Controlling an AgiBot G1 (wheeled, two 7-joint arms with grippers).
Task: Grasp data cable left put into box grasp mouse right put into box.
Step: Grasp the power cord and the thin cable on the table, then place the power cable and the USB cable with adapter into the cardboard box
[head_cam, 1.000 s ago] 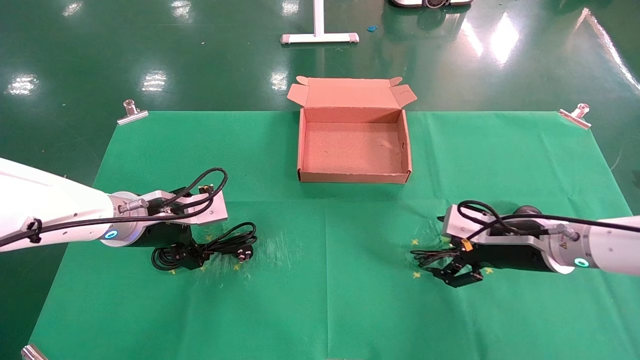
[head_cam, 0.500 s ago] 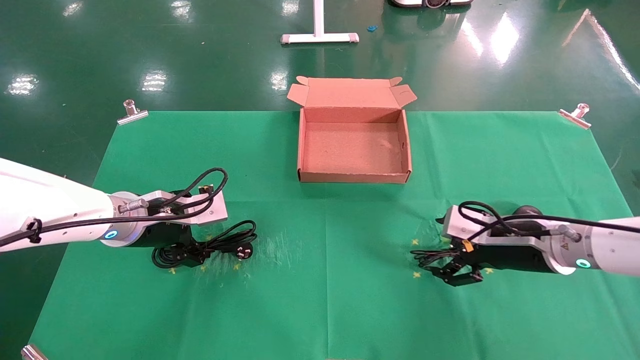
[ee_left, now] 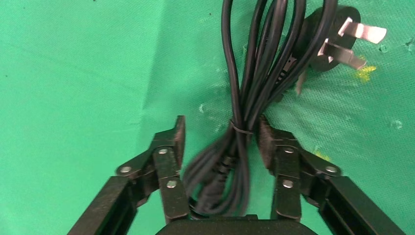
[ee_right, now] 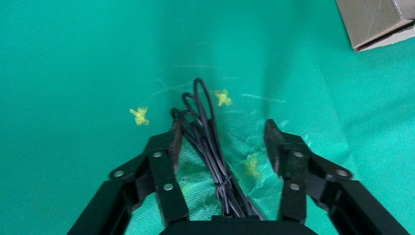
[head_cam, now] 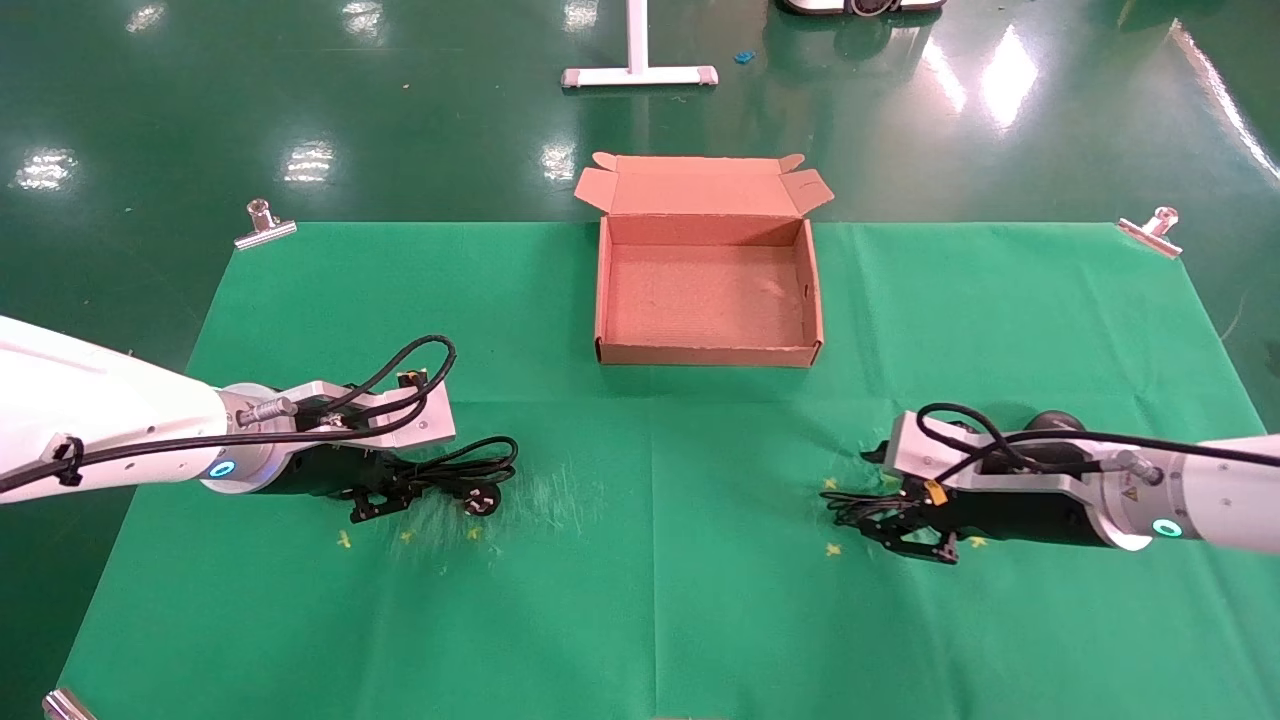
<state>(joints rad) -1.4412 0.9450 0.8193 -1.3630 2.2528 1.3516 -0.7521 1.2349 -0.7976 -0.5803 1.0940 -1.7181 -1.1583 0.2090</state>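
Note:
The data cable (head_cam: 470, 470), a thick black looped bundle with a pronged plug (head_cam: 482, 500), lies at the left of the green cloth. My left gripper (head_cam: 385, 495) straddles the bundle's tied middle (ee_left: 244, 98); one finger (ee_left: 266, 142) touches it and the other stands apart, so it is open (ee_left: 220, 127). The plug's prongs (ee_left: 362, 36) point away beyond the fingertips. My right gripper (head_cam: 905, 530) is open (ee_right: 223, 125) and straddles the mouse's thin cord (ee_right: 208, 137). The mouse (head_cam: 1050, 420) shows only as a black hump behind the right arm. The open brown box (head_cam: 705, 352) stands empty at centre back.
Metal clips hold the cloth at the back left (head_cam: 265, 225), back right (head_cam: 1150, 232) and front left (head_cam: 65, 705) corners. Yellow cross marks dot the cloth near both grippers. A box corner (ee_right: 372, 19) shows in the right wrist view. A white stand foot (head_cam: 640, 75) is on the floor behind.
The left gripper's fingers have narrowed round the data cable, and its loops have been drawn in and shifted slightly toward the back. The right gripper's fingers have narrowed a little over the mouse cord.

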